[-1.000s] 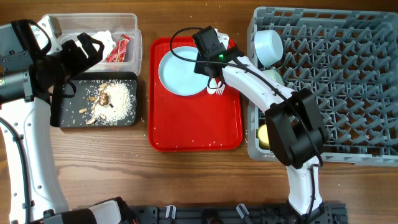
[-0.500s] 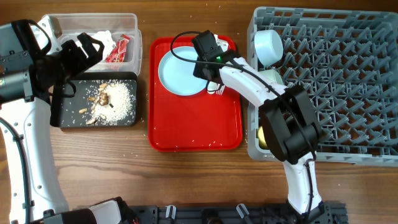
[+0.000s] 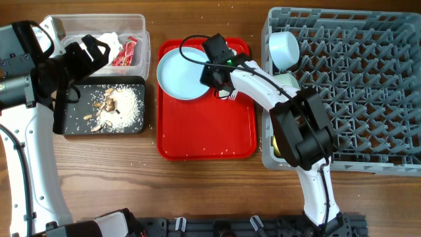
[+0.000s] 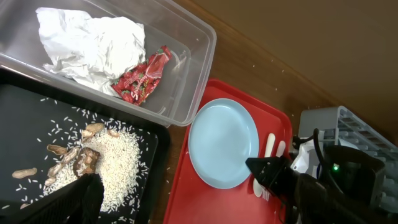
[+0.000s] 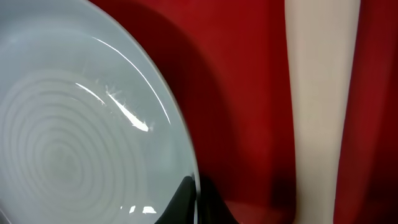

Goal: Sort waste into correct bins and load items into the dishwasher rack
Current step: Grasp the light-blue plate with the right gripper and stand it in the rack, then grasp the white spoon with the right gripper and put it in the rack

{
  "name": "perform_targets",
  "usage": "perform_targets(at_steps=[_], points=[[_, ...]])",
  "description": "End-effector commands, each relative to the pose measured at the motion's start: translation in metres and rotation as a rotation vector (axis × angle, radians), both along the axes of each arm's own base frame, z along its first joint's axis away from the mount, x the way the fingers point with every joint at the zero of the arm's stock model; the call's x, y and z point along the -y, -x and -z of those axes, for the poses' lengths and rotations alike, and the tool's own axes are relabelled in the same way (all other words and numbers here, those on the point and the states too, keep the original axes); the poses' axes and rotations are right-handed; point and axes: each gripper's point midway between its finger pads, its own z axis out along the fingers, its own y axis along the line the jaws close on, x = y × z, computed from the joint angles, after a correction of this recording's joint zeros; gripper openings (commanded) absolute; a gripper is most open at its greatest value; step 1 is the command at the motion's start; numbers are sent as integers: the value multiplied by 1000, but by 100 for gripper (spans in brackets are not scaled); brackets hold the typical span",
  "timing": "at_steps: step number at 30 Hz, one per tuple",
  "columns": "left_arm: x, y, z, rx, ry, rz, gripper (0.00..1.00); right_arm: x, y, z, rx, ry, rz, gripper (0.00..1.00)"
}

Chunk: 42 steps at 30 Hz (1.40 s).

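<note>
The pale blue plate (image 3: 183,74) lies on the flat red tray (image 3: 207,131), its left edge reaching the tray's left rim. My right gripper (image 3: 212,75) is shut on the plate's right rim; in the right wrist view the black fingertips (image 5: 186,202) pinch the plate (image 5: 74,124) edge. A white fork and spoon (image 3: 230,94) lie just right of it. My left gripper (image 3: 92,54) hangs open and empty above the clear tub (image 3: 141,29), which holds the napkin (image 4: 87,40) and red wrapper (image 4: 140,78). Rice (image 3: 125,105) lies in the black tray (image 3: 69,122).
The grey dishwasher rack (image 3: 329,14) fills the right side, with a blue bowl (image 3: 284,49) on edge at its left wall, a second bowl (image 3: 287,80) below it and a yellow cup (image 3: 279,141) near its front left corner. Rice grains dot the wooden table (image 3: 197,191).
My right gripper has closed onto the plate's right rim, and the plate has slid a little to the left on the red tray. The left arm has not moved.
</note>
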Motion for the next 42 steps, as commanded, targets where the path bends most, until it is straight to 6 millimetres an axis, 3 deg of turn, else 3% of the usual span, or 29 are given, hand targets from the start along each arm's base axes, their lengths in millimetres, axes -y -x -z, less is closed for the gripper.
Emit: perform_targets(at_steps=[1, 3, 4, 5, 6, 7, 9, 10, 11, 14, 16, 20, 26, 31, 34, 35, 36, 38, 39, 40, 42], points=[[-2, -2, -1, 7, -14, 10, 100, -6, -7, -36, 44, -46, -59, 4], [-2, -2, -1, 7, -14, 10, 100, 15, -22, -107, 197, -12, -84, 4], [-2, -2, -1, 7, -14, 10, 100, 45, -27, -160, 308, 57, -47, 4], [-2, -2, -1, 7, -14, 10, 100, 66, -27, -193, 380, 107, -25, 4], [-2, -2, -1, 7, -14, 10, 100, 101, -22, -243, 491, 204, 13, 4], [-2, -2, -1, 7, -14, 10, 100, 127, -15, -276, 558, 278, 51, 4], [-2, -2, -1, 7, -14, 10, 100, 179, 5, -326, 646, 443, 148, 4], [-2, -2, -1, 7, -14, 10, 100, 222, 24, -353, 671, 598, 229, 4], [-2, -2, -1, 7, -14, 10, 100, 253, 39, -368, 664, 719, 284, 4], [-2, -2, -1, 7, -14, 10, 100, 326, 73, -388, 578, 995, 469, 4], [-2, -2, -1, 7, -14, 10, 100, 357, 76, -379, 488, 1117, 492, 4], [-2, -2, -1, 7, -14, 10, 100, 377, 51, -333, 323, 1236, 375, 4], [-2, -2, -1, 8, -14, 10, 100, 370, -2, -274, 223, 1311, 214, 4], [-2, -2, -1, 8, -14, 10, 100, 355, -30, -215, 167, 1236, 53, 4], [-2, -2, -1, 7, -14, 10, 100, 343, -38, -193, 166, 1165, -9, 5], [-2, -2, -1, 8, -14, 10, 100, 337, -42, -187, 178, 1121, -34, 8], [-2, -2, -1, 7, -14, 10, 100, 330, -45, -183, 192, 1078, -53, 20], [-2, -2, -1, 8, -14, 10, 100, 321, -49, -177, 212, 1013, -77, 72], [-2, -2, -1, 7, -14, 10, 100, 321, -49, -178, 223, 995, -42, 91], [-2, -2, -1, 8, -14, 10, 100, 320, -47, -180, 231, 976, -9, 99], [-2, -2, -1, 7, -14, 10, 100, 314, -44, -191, 254, 923, -5, 100]])
